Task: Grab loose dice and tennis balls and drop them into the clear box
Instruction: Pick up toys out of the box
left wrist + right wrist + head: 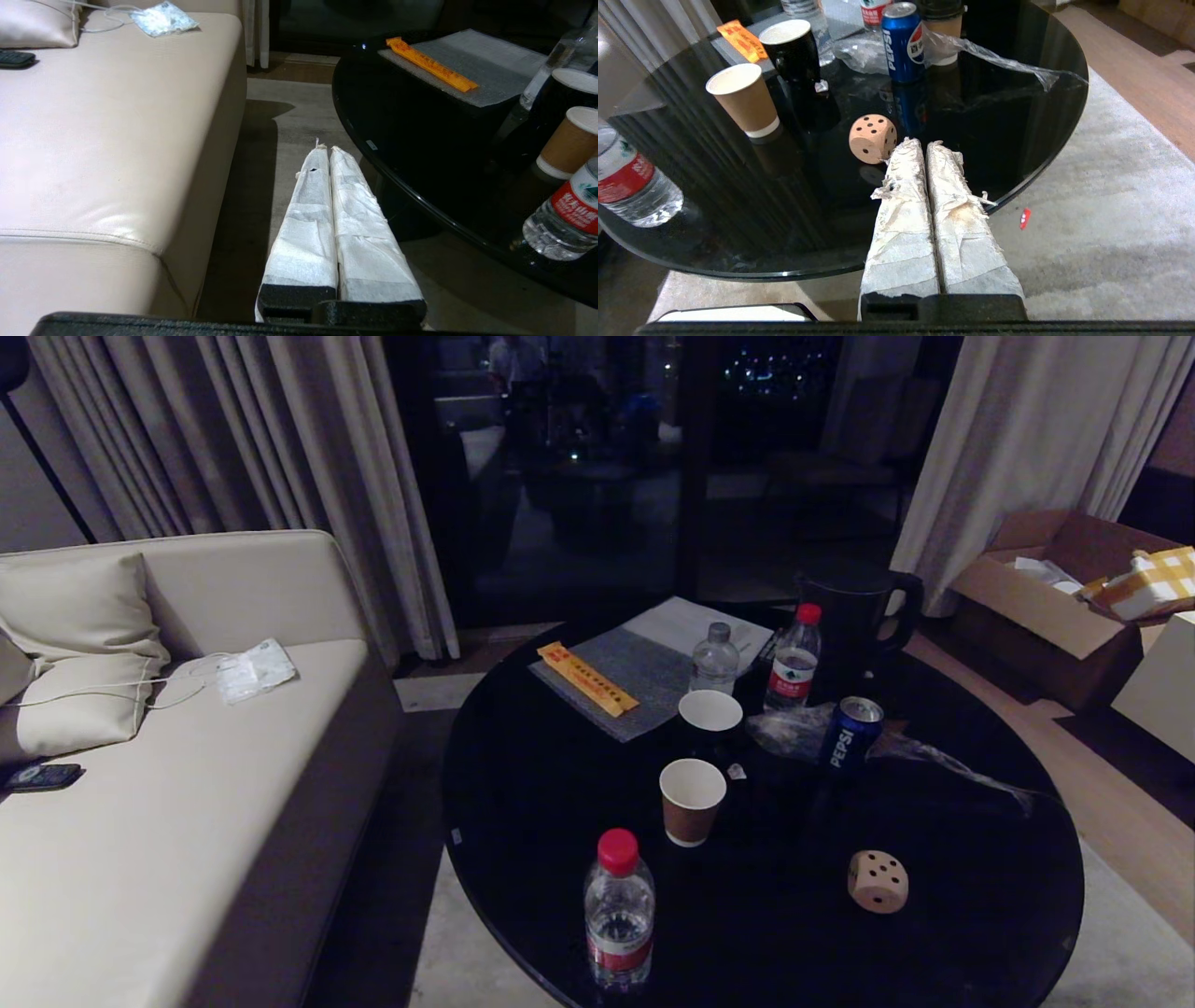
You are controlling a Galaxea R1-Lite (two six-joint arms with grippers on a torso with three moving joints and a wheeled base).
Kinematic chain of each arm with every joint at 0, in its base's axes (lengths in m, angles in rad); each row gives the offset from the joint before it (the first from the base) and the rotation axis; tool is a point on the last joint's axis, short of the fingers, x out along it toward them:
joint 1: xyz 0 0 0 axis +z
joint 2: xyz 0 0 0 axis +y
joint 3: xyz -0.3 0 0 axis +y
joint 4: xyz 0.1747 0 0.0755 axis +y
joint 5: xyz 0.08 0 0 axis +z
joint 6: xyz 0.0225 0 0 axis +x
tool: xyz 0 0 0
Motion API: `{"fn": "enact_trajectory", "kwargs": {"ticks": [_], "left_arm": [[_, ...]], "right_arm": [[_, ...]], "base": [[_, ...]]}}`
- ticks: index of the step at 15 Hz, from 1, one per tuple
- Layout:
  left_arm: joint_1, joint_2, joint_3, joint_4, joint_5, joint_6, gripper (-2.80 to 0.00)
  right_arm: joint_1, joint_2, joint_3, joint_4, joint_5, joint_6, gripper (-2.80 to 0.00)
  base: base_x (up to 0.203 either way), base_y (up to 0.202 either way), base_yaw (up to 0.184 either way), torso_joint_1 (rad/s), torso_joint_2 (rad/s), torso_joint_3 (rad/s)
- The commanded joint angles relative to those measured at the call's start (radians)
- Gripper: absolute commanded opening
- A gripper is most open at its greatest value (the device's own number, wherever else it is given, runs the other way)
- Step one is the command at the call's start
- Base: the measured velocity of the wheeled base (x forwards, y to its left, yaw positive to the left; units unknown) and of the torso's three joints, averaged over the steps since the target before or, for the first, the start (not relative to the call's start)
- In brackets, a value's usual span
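Observation:
A tan die [878, 882] with dark pips sits alone on the near right part of the round black glass table [523, 821]. In the right wrist view the die [873, 138] lies just beyond and to one side of my right gripper [923, 142], whose cloth-wrapped fingers are shut with nothing between them. My left gripper [326, 148] is also shut and empty, and it hangs over the floor between the sofa and the table edge. Neither arm shows in the head view. The tennis balls and the clear box are out of view.
On the table stand a brown paper cup [692, 800], a black cup [709, 714], a Pepsi can [851, 732], a near water bottle [618, 910], two far bottles and a black jug [854, 616]. A beige sofa [187, 784] is left. A small red scrap [1024, 218] lies on the carpet.

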Motion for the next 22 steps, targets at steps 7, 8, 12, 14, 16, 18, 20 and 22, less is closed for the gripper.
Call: {"fn": "enact_trajectory", "kwargs": {"ticks": [7,8,12,14,16,18,20,22], "left_arm": [[0.000,0.002,0.002,-0.001,0.002,-0.003,-2.80],[0.000,0.002,0.002,-0.001,0.001,-0.003,-2.80],[0.000,0.002,0.002,-0.001,0.002,-0.003,-2.80],[0.000,0.002,0.002,-0.001,0.002,-0.003,-2.80],[0.000,0.002,0.002,-0.001,0.002,-0.003,-2.80],[0.000,0.002,0.002,-0.001,0.001,-0.003,-2.80],[0.000,0.002,0.002,-0.001,0.002,-0.003,-2.80],[0.000,0.002,0.002,-0.001,0.001,-0.003,-2.80]], "right_arm": [[0.000,0.001,0.001,0.001,0.000,0.000,-2.80],[0.000,0.001,0.000,0.001,0.000,0.001,-2.80],[0.000,0.001,0.001,0.001,0.000,0.001,-2.80],[0.000,0.001,0.000,0.001,0.000,0.001,-2.80],[0.000,0.001,-0.001,0.001,0.000,0.000,-2.80],[0.000,0.001,0.001,0.001,0.000,0.001,-2.80],[0.000,0.001,0.000,0.001,0.000,0.001,-2.80],[0.000,0.001,0.001,0.001,0.000,0.001,-2.80]], "base": [[0.000,0.000,0.000,0.000,0.00,0.000],[0.000,0.000,0.000,0.000,0.00,0.000],[0.000,0.000,0.000,0.000,0.00,0.000],[0.000,0.000,0.000,0.000,0.00,0.000],[0.000,0.000,0.000,0.000,0.00,0.000],[0.000,0.000,0.000,0.000,0.00,0.000],[0.000,0.000,0.000,0.000,0.00,0.000],[0.000,0.000,0.000,0.000,0.00,0.000]]}}
